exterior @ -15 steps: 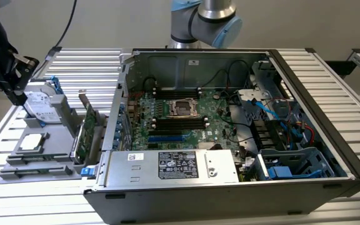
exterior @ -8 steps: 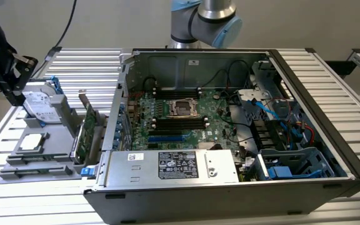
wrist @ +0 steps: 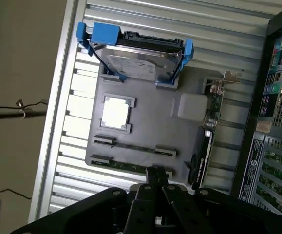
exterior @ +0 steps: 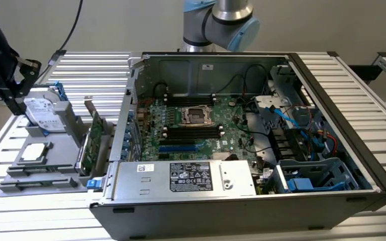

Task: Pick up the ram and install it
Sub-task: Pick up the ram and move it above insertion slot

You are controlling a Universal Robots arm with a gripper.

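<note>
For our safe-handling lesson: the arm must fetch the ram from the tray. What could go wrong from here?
The black gripper is shut; lowered so, it might press on the thin green ram stick, not grasp it.
A second stick lies beside in the grey tray, and the green expansion card stands near; either might get knocked.

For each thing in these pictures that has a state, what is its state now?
Gripper: shut, empty, over the gray tray.
Ram: standing on edge in the tray, not gripped.
Computer case: side open, motherboard exposed.
Hard drive: standing in its blue caddy on the tray.
</note>
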